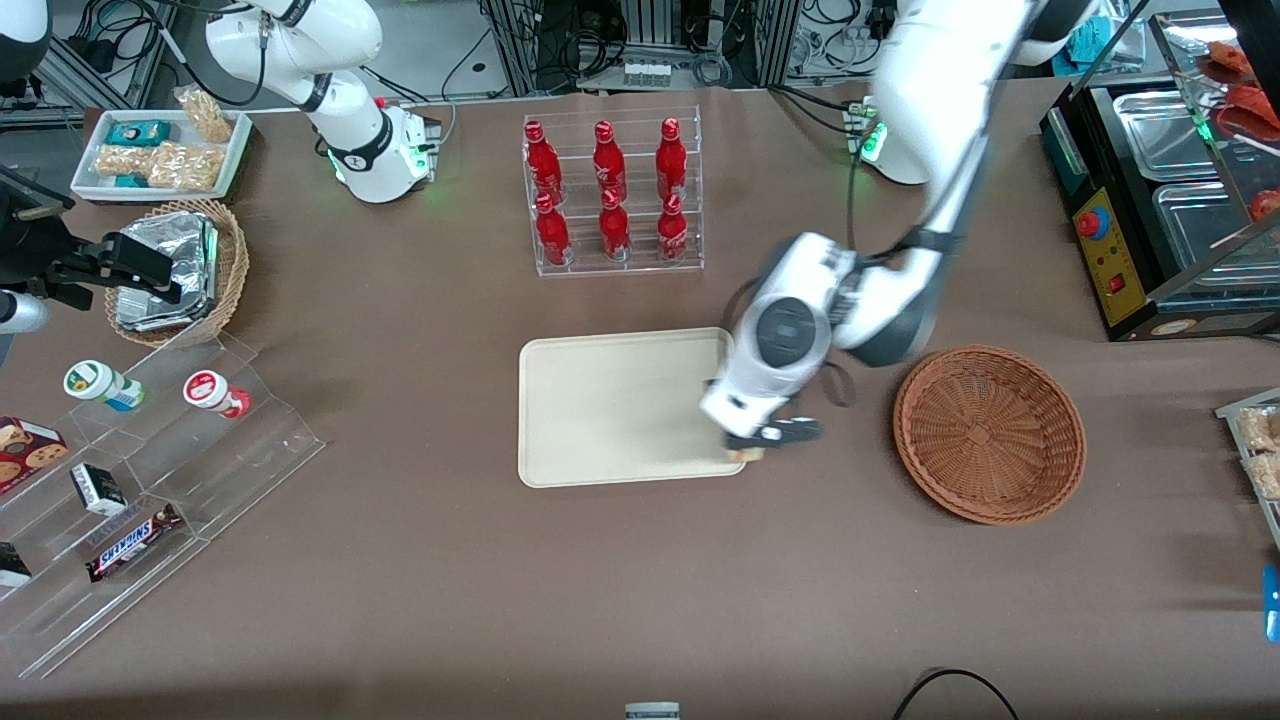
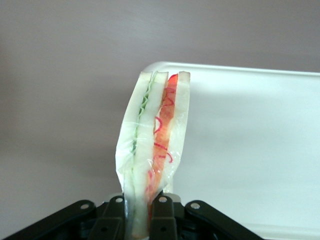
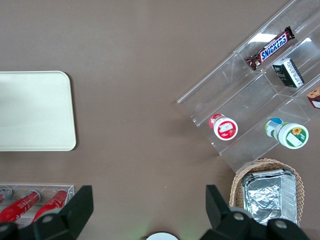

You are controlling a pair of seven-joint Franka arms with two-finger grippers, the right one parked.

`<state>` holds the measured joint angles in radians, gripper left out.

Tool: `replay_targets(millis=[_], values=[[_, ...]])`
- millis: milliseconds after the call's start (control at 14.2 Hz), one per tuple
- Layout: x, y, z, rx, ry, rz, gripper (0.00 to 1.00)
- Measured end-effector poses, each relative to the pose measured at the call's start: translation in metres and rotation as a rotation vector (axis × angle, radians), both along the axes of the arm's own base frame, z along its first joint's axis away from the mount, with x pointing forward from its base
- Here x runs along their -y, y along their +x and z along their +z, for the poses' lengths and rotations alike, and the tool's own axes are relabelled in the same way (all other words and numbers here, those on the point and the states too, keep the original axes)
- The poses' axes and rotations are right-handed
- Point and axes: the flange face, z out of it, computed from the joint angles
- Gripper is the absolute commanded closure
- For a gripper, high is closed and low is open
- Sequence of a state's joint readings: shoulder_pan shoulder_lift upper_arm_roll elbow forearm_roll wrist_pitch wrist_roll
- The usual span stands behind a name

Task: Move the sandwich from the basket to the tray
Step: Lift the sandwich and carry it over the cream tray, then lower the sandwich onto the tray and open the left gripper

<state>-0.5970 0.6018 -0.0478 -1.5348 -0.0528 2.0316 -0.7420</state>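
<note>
Gripper (image 1: 762,443) just right of frame centre in the front view, over the tray's (image 1: 610,405) corner nearest the basket (image 1: 988,432). Fingers (image 2: 162,215) closed tight on the sandwich (image 2: 154,145), wrapped wedge standing up from them, layered edge showing. Basket at centre right, nothing visible in it, apart from the tray. Brown cloth-covered desk (image 1: 450,560) throughout. Rack of red bottles (image 1: 610,195) at upper centre. Cables and equipment frames along the top edge.

Six red bottles (image 1: 612,190) (racked), foil packs (image 1: 165,275) in wicker.
</note>
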Motion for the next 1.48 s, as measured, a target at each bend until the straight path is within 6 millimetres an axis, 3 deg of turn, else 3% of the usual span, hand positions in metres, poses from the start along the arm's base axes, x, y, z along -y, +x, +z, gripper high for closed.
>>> replay_targets(millis=[141,282,494,565,635,706,988,1129,1341,1482], values=[[0.052,-0.021,-0.015,0.037,-0.020,0.019,1.00],[0.092,-0.043,-0.033,0.050,-0.029,0.027,1.00],[0.122,-0.057,-0.055,0.047,-0.025,0.039,0.97],[0.124,-0.057,-0.059,0.047,-0.025,0.042,0.87],[0.125,-0.055,-0.062,0.047,-0.024,0.048,0.27],[0.124,-0.054,-0.064,0.048,-0.021,0.059,0.00],[0.129,-0.054,-0.065,0.065,-0.034,0.083,0.00],[0.132,-0.050,-0.050,0.079,-0.046,0.084,0.00],[0.117,-0.039,0.002,0.085,-0.009,0.087,0.00],[0.083,-0.025,0.038,0.052,0.067,0.121,0.00]])
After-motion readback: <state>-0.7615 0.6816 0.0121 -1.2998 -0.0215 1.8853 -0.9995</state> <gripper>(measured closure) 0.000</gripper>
